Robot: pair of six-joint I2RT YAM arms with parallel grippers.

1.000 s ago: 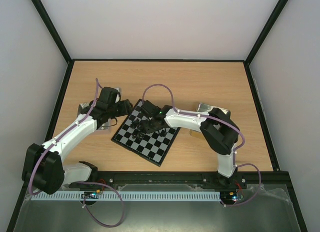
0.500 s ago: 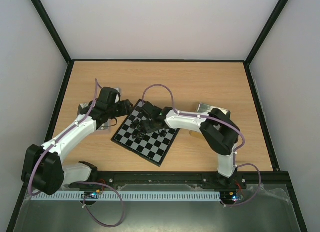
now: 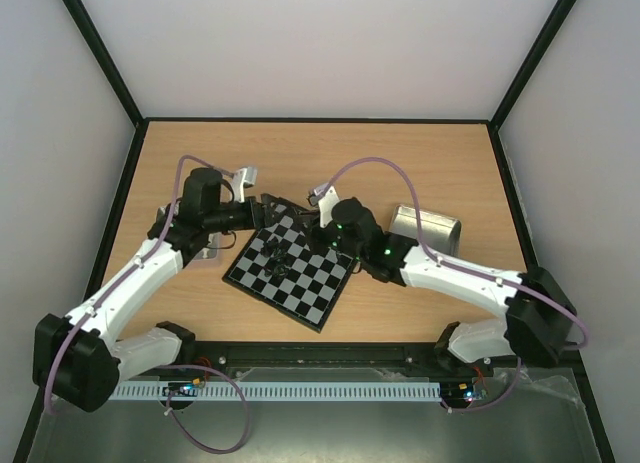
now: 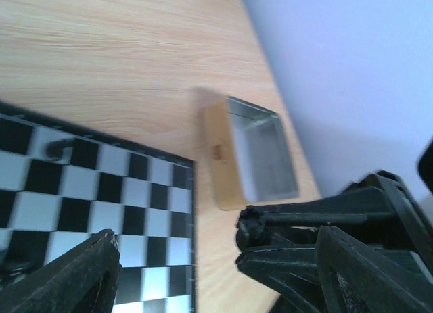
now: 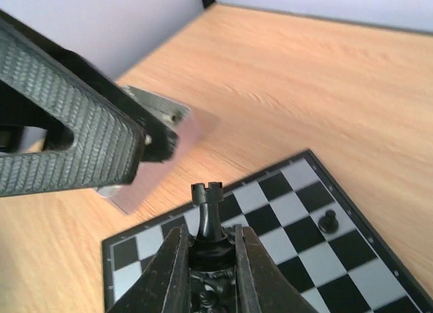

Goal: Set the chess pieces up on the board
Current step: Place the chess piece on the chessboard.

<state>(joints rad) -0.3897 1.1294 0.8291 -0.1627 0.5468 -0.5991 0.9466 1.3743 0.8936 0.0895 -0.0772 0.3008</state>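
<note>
On the board: few chess pieces standing, setup seemingly barely begun. Right fingers clamp a rook; left fingers spread, empty.

Soft even light; blurred wrist views

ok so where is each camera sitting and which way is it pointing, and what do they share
Top external: above and behind the bases, looking down on the table; shows left arm and right arm.
Left wrist: on the left arm, facing across the chessboard toward a metal tray; left gripper open.
Right wrist: on the right arm, facing the chessboard's corner; right gripper shut on a rook.
Shared: all three see the chessboard.
</note>
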